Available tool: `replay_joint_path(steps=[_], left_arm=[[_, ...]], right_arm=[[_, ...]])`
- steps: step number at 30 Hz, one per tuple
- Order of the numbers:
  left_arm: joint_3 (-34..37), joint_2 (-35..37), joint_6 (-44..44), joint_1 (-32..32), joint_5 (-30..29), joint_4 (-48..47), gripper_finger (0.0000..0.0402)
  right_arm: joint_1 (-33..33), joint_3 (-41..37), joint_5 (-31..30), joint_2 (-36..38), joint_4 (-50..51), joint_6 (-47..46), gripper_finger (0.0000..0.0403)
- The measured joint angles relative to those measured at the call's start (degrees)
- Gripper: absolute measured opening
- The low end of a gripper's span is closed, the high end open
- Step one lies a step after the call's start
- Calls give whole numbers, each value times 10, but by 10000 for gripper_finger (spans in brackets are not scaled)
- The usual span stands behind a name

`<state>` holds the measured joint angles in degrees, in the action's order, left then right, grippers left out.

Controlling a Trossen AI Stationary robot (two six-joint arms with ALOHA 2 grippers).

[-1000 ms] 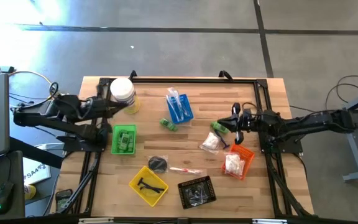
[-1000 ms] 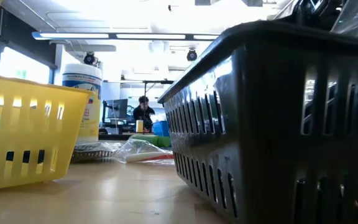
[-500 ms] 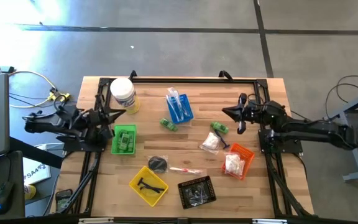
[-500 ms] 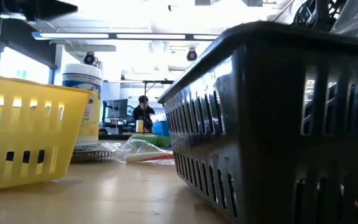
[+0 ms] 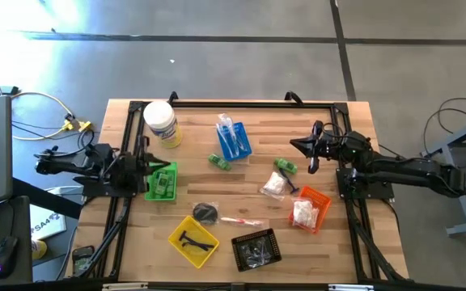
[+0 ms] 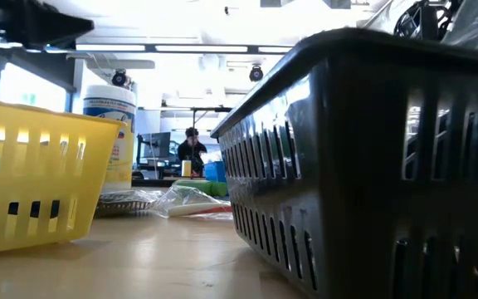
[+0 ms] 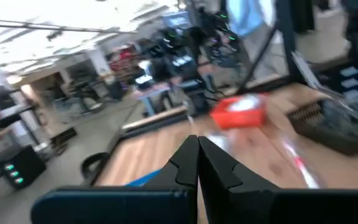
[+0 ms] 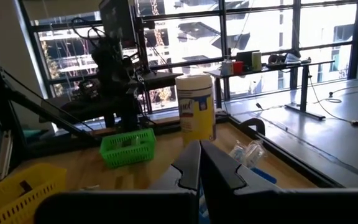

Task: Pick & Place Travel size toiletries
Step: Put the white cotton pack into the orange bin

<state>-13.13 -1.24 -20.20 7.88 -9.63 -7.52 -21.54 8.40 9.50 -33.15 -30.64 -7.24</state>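
Across the wooden counter (image 5: 241,202) the travel size toiletries are distributed among coloured trays and the bare surface. Green bottles (image 5: 163,182) lie in the green tray (image 5: 149,183) at the left edge. Wrapped toothbrushes (image 5: 231,136) fill the blue tray (image 5: 242,149) near the far edge. White sachets (image 5: 302,212) rest in the orange tray (image 5: 320,200). Black T-shaped pieces (image 5: 191,239) lie in the yellow tray (image 5: 177,229), beside the black tray (image 5: 256,247) holding dark bits. Loose items remain on the counter: two green bottles (image 5: 220,161), a white sachet (image 5: 273,185) and a wrapped toothbrush (image 5: 241,221).

Left end effector (image 5: 150,162): clenched and empty, positioned at the counter's left edge just beside the green tray. Right end effector (image 5: 295,145): clenched and empty, positioned above the counter's right portion, near a loose green bottle (image 5: 285,166). A white tub (image 5: 160,121) stands at the far left corner.
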Motion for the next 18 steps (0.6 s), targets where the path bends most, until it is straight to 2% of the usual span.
replay_joint_path(steps=[11, 18], left_arm=[[58, 0, 38, 0, 1, -32, 0], [85, -3, 76, 0, 18, 0, 0]], right_arm=[[0, 0, 31, 0, -17, 7, 2], [0, 0, 28, 0, -17, -24, 2]])
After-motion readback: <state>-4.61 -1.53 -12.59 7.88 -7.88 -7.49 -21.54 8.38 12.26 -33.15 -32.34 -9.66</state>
